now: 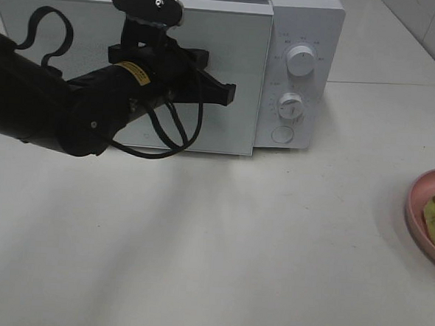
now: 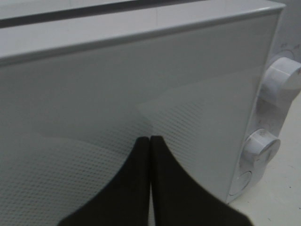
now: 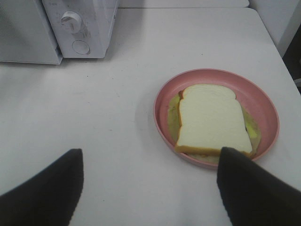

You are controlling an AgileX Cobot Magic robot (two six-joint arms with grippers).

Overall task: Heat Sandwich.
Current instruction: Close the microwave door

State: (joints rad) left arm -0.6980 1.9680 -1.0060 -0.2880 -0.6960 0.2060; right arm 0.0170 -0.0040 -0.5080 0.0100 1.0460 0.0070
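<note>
White counter [image 1: 271, 255], near to far: one sandwich [image 3: 211, 118] on one pink plate [image 3: 263, 101] at the right edge, right end effector [image 3: 149, 188] released above it; one microwave [image 1: 208, 66], door slightly ajar, two knobs, one button. Left end effector [image 2: 150, 179], clenched and empty, faces the door; step judged: pushing it shut.

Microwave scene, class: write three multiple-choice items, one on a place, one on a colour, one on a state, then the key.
1. Where does the sandwich lie?
A. on the plate
B. on the microwave
C. in a pincer

2. What colour is the plate?
A. blue
B. pink
C. black

3. How is the microwave door?
A. wide open
B. removed
C. slightly ajar

Key: 1 A, the bread rests inside the plate's rim; 2 B, its rim shows pink; 3 C, the door stands slightly out, with the shut left pincer before it.
</note>
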